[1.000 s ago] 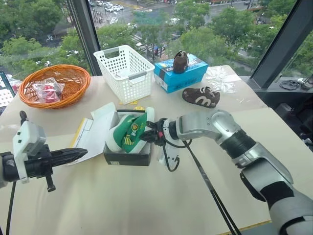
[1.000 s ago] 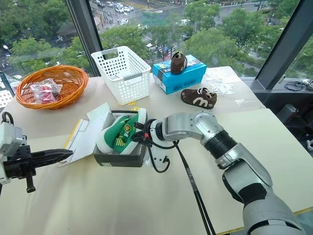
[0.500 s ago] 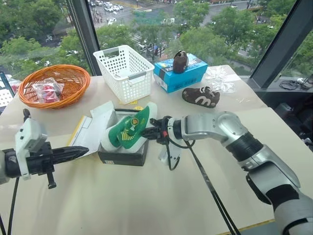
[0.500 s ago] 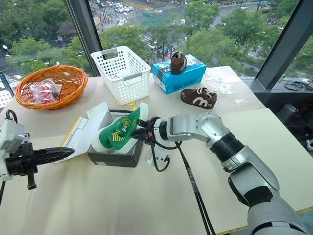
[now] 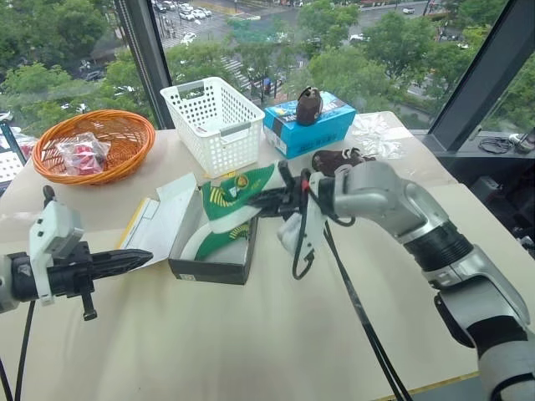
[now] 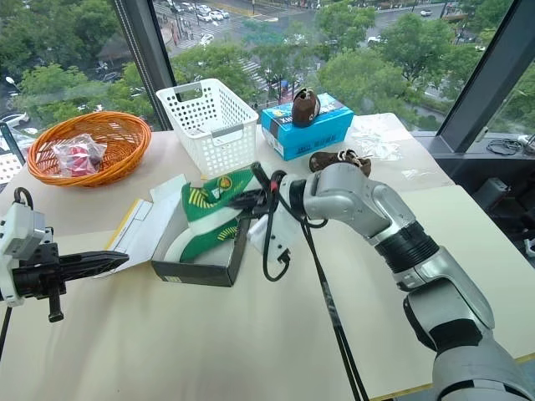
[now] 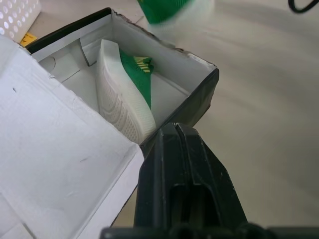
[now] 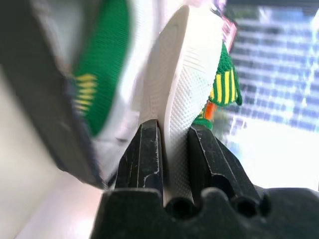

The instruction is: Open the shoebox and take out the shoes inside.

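Observation:
The shoebox lies open mid-table: black base, white inside, its lid folded back to the left. My right gripper is shut on one green shoe and holds it in the air above the box; in the right wrist view the white sole is pinched between the fingers. The other shoe lies on its side inside the box. My left gripper is shut and empty, pointing at the box's near left corner from a short distance.
At the back stand an orange basket, a white basket and a blue box with a brown shoe on top. Another brown shoe lies behind my right arm. A black cable hangs from the right wrist.
My right gripper has risen with the green shoe, lifting it out of the box and turning it a little. The left gripper has stayed where it was.

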{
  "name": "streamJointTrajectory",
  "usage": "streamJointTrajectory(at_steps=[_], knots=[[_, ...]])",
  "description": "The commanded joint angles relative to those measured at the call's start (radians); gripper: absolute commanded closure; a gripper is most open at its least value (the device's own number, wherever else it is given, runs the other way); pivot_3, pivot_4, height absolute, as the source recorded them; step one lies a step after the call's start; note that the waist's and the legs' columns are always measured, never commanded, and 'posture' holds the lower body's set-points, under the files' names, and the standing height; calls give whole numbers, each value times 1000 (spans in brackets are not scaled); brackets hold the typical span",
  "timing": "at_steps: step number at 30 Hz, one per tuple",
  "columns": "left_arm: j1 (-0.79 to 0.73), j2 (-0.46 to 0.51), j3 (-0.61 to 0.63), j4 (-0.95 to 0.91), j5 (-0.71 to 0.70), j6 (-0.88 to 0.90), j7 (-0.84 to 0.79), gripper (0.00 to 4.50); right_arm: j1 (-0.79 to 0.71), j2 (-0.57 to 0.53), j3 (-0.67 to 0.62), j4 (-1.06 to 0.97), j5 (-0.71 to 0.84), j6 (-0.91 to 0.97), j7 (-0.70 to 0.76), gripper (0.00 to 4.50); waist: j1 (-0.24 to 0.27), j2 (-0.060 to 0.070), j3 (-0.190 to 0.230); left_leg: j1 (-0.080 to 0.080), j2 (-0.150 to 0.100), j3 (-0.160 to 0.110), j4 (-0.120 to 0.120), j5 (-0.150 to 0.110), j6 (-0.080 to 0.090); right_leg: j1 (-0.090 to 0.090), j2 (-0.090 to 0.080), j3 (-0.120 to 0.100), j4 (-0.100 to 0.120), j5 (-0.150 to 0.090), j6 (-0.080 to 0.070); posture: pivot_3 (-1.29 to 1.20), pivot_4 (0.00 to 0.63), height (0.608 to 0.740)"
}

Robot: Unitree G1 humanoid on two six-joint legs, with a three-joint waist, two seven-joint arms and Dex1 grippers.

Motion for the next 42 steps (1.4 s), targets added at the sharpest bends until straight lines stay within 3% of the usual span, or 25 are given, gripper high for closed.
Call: streamJointTrajectory(at_steps=[1,6,11,19,21,27,31,35,39,42], knots=[[-18,13,-2,4,4,-24,-9,4500,3,-31,-144,-16,27,214,-12,4118,2,0,0,0,0,0,0,0,0,0,0,0,0,0,0,0,150,731],[-25,9,-19,9,7,-30,-13,4500,143,-104,-199,-43,-82,390,-55,4118,18,0,0,-1,-1,0,0,-1,1,1,-1,-2,-2,0,0,0,150,731],[-39,13,-35,18,5,-35,-19,4500,342,-156,-175,-108,-249,463,-117,4118,13,0,0,-2,-1,1,0,-1,2,0,-1,0,-3,0,0,0,150,731],[-75,20,-66,37,5,-40,-30,4500,494,-119,-143,-165,-360,537,-135,4118,-2,-1,0,0,-1,1,0,-1,2,0,0,2,-1,-1,1,0,150,731],[-79,19,-68,38,4,-39,-33,4500,533,-91,-144,-185,-346,583,-106,3184,0,-2,0,0,-1,1,0,-1,1,0,1,1,0,-1,1,0,150,731],[-92,17,-80,46,9,-40,-39,4500,641,-15,-169,-306,-223,771,70,1370,0,-4,-1,2,-1,1,0,-1,1,1,2,3,1,-1,1,0,150,731],[-102,17,-89,54,14,-44,-42,4500,618,-10,-217,-368,-159,873,143,10,3,-5,-2,2,0,0,0,-1,1,2,2,2,0,-1,1,0,150,731],[-108,17,-96,57,17,-47,-42,4500,576,-52,-266,-457,-2,950,307,10,4,-5,-1,1,-1,0,0,-1,1,1,2,2,0,-1,1,0,150,731],[-114,13,-98,56,17,-46,-34,4500,443,-95,-325,-501,206,1024,462,10,1,-4,0,1,-1,1,0,-1,2,1,2,2,-1,0,1,0,150,731],[-114,11,-94,54,18,-46,-28,4500,307,-80,-320,-447,289,994,483,10,3,-4,0,1,-2,0,0,-1,2,1,2,1,-1,0,1,0,150,731]])
